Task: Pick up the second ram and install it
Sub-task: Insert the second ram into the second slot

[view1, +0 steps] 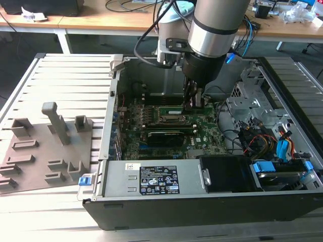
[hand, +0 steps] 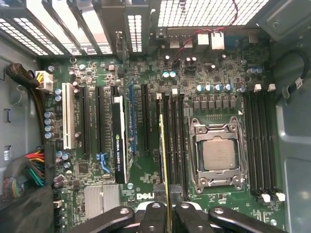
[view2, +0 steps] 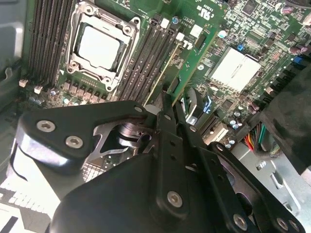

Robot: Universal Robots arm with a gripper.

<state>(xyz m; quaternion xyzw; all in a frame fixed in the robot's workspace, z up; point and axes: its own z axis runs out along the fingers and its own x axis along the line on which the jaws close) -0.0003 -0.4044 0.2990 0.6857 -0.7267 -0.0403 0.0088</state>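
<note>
Already the claw is clamped on the second ram, held edge-on straight ahead of its fingertips over a slot beside the CPU socket; light, stiff, thin and likely fragile, it is best gripped by its flat faces

Robot arm, silver and black, descending steeply from above with its wrist directly over the gripper and cables trailing beside the wrist. Gripper pointing straight down, its black linkage fingers drawn together on a thin green stick, the second ram, which extends edge-on away from the fingertips in both wrist views.
</note>
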